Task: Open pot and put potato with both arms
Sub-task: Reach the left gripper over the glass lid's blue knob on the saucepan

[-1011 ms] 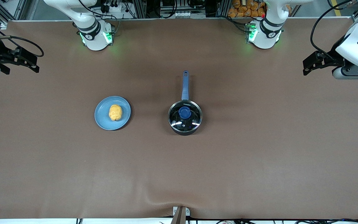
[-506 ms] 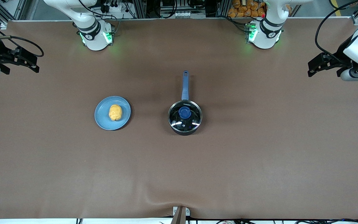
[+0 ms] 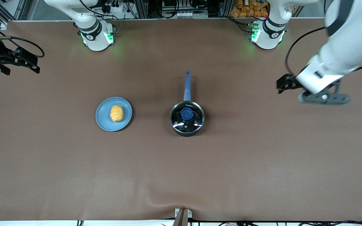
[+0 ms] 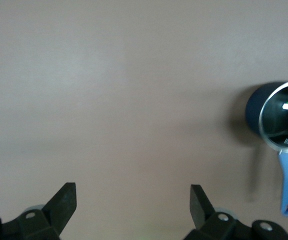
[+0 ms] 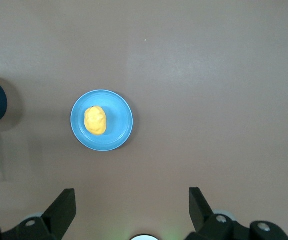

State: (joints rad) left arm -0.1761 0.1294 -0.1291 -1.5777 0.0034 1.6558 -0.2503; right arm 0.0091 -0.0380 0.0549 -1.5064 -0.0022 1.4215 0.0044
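Observation:
The black pot [image 3: 186, 119] stands mid-table with its glass lid and blue knob [image 3: 186, 113] on, its blue handle [image 3: 187, 84] pointing toward the robot bases. The yellow potato [image 3: 116, 113] lies on a blue plate [image 3: 104, 114] beside the pot, toward the right arm's end. My left gripper [image 3: 283, 84] hangs open and empty over bare table at the left arm's end. Its wrist view [image 4: 133, 192] shows the pot [image 4: 279, 117] at the picture's edge. My right gripper [image 3: 27, 61] waits open at the right arm's end. Its wrist view [image 5: 132, 197] shows the potato [image 5: 95, 120] and the plate [image 5: 121, 120].
A brown cover [image 3: 181, 172] spans the table, with a crease and a metal bracket [image 3: 182, 216] at the edge nearest the front camera. Orange packets [image 3: 250, 8] and cables lie off the table by the left arm's base.
My left arm has swung in from the table's end toward the pot, with its gripper still open. The right arm, pot, plate and potato have not moved.

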